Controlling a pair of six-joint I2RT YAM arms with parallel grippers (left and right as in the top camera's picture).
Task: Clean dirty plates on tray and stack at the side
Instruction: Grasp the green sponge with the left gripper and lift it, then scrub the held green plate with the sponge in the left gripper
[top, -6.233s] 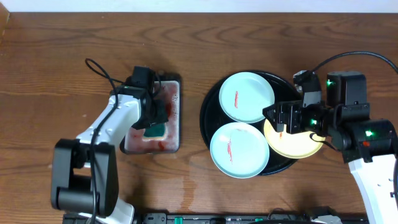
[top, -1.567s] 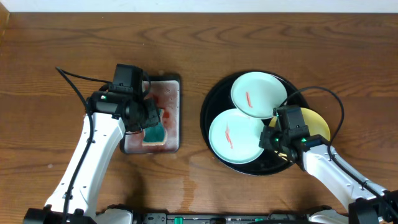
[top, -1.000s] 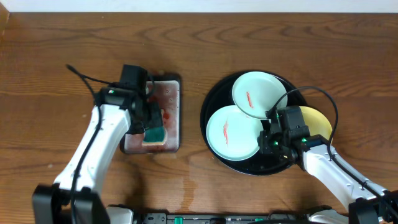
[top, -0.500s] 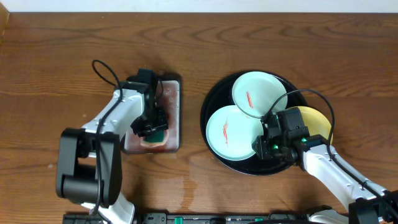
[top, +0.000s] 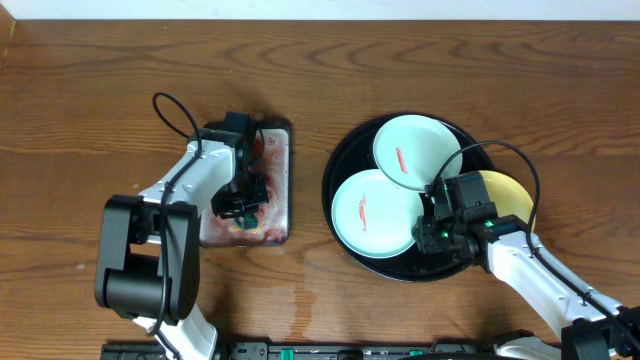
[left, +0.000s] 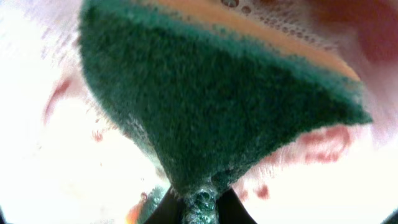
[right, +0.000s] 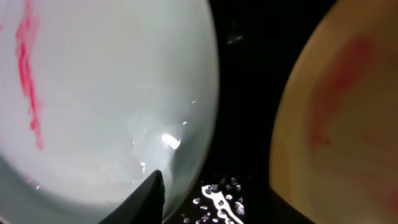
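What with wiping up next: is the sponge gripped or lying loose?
Gripped. The left gripper is shut on the sponge; the wrist view shows its corner pinched between the jaws.

Plates (top: 378, 213) lie in the tray (top: 328, 190) (right of the small tray (top: 279, 165) and sponge (left: 211, 106)).

Searched all three views; found no readable text, label, brand, number or sign on anything there.

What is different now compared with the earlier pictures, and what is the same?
The left gripper has closed on the teal sponge in the small tray. The right gripper moved off the yellow plate to the lower blue plate, which slid toward the upper plate. All plates remain on the black tray, still streaked red.
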